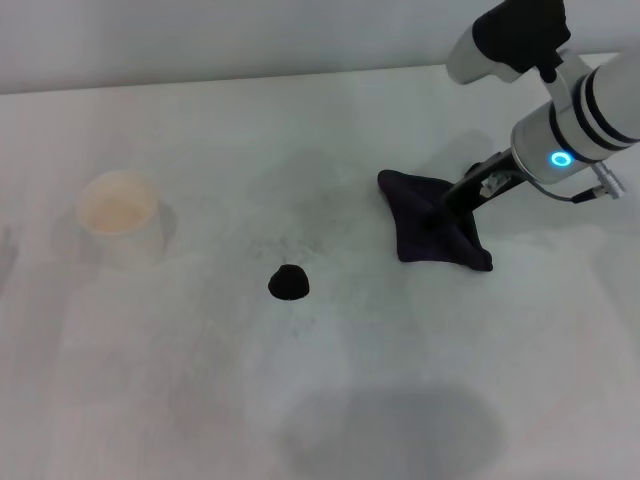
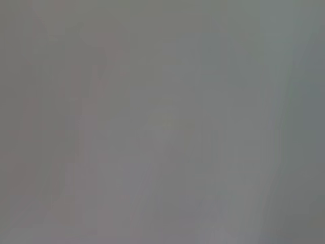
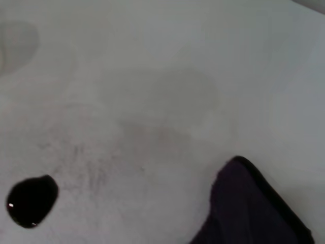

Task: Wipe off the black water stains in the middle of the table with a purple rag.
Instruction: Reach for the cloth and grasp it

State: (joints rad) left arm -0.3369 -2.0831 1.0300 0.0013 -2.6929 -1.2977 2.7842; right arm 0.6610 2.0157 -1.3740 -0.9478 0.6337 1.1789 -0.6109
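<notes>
The black water stain (image 1: 288, 283) is a small round black blob in the middle of the white-grey table (image 1: 180, 380), with faint grey specks above it. It also shows in the right wrist view (image 3: 31, 200). The purple rag (image 1: 425, 235) lies right of the stain, bunched and creased towards my right gripper (image 1: 452, 205), which reaches down from the upper right and is shut on the rag's middle. A corner of the rag shows in the right wrist view (image 3: 249, 208). A gap of bare table separates the rag from the stain. My left gripper is out of view.
A pale cup (image 1: 120, 215) stands on the table at the left. A soft grey shadow (image 1: 390, 430) lies on the table near the front edge. The left wrist view shows only a blank grey surface.
</notes>
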